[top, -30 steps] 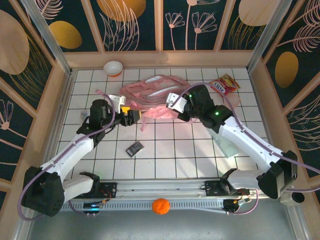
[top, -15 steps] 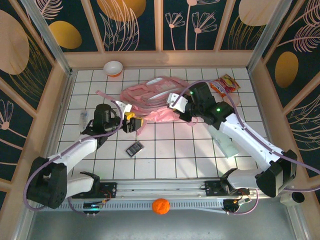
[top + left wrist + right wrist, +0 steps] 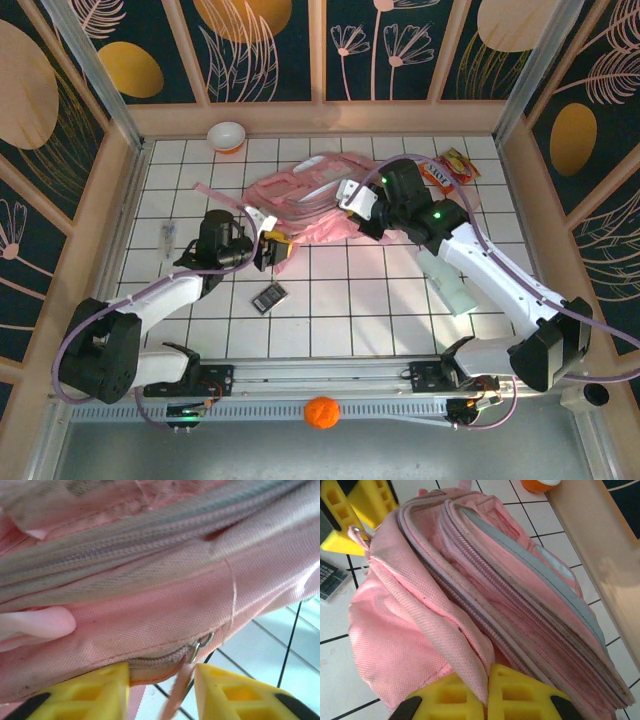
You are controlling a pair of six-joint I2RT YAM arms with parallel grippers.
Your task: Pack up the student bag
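White-tiled tabletop [image 3: 350, 300]: right gripper [image 3: 487, 692] clamps student bag [image 3: 485, 580] fabric; left gripper [image 3: 162, 685] holds its fingers apart, zip pull [image 3: 197, 647] between them. Snack packet [image 3: 455, 165] lettering unreadable.

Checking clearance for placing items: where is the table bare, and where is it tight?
Bare tiles: near centre, between the calculator and the right arm; far left, between the bowl and the left arm. Crowded around the bag, where the left end effector and right end effector are at it.

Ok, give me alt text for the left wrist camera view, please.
Close-up of the pink student bag, its zip pull hanging between the yellow fingertips of the left gripper, which stand apart. White tiled table shows at lower right.
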